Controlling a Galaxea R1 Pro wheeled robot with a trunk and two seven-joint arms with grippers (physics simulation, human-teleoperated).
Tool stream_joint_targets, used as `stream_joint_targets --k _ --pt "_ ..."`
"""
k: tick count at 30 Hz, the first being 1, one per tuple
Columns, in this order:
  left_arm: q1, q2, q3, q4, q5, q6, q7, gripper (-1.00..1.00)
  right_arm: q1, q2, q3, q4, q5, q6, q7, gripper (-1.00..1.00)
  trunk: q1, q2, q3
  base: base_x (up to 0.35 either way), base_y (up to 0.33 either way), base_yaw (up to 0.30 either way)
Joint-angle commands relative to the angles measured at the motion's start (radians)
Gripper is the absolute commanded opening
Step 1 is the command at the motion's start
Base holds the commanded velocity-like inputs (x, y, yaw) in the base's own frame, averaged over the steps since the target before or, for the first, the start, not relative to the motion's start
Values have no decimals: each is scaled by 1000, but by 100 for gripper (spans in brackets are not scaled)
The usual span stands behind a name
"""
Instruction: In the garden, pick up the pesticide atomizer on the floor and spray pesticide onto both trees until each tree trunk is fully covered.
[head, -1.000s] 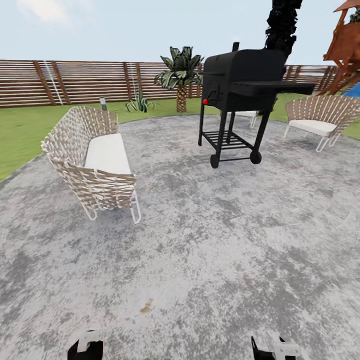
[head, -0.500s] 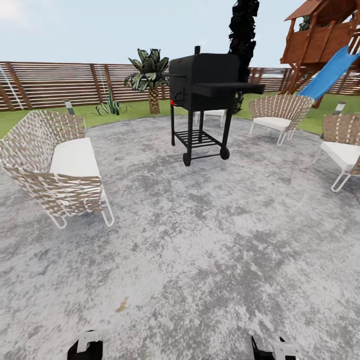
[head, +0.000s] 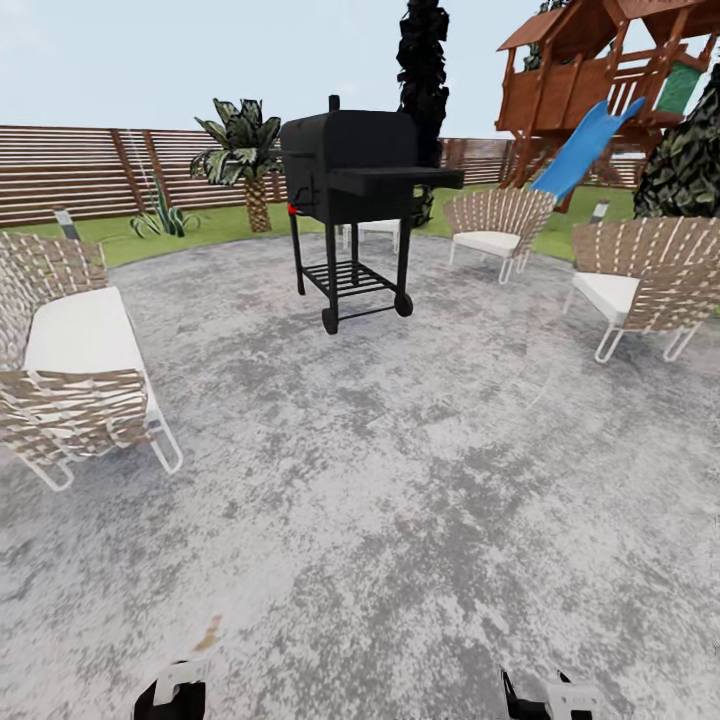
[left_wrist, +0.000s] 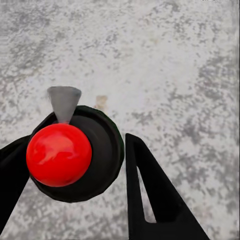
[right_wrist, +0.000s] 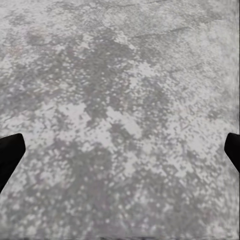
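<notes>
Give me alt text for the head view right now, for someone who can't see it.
A black wheeled barbecue grill stands on a round grey mottled patio, ringed by woven chairs and a woven bench. Behind lie lawn, a slatted wooden fence and a wooden play tower with a blue slide.

The woven sofa (head: 70, 380) and the wooden play tower (head: 610, 70) are cut by the head view's edges

Left gripper (left_wrist: 70, 200): matte black, flat tapered fingers (left_wrist: 150, 195), with a glossy red ball on a round black disc between them at lower left. Right gripper (right_wrist: 120, 155): black fingertips (right_wrist: 9, 152) at both side edges. Head view bottom edge: black-and-white arm parts (head: 172, 690).
</notes>
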Motion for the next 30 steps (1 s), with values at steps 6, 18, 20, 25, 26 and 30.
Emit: stream_joint_targets --k 6,18,20,25,26,30 --pt "0 0 1 0 1 -3 1 -100 -1 0 -3 2 3 -3 -1 100 0 0 -1 0 0 -300" --pt "0 0 1 0 1 -3 2 -100 -1 0 -5 0 3 -3 -1 100 0 0 -1 0 0 -300" --pt "0 0 1 0 1 -3 2 -100 -1 0 -5 1 3 -3 -1 100 0 0 -1 0 0 -300" --pt "0 0 1 0 2 -3 2 -100 -1 0 -4 2 3 -3 -1 100 0 0 -1 0 0 -300" --pt "0 0 1 0 2 -3 2 -100 -1 0 -4 2 3 -3 -1 100 0 0 -1 0 0 -300" --pt "0 0 1 0 2 -3 2 -100 -1 0 -4 2 3 -3 -1 100 0 0 -1 0 0 -300"
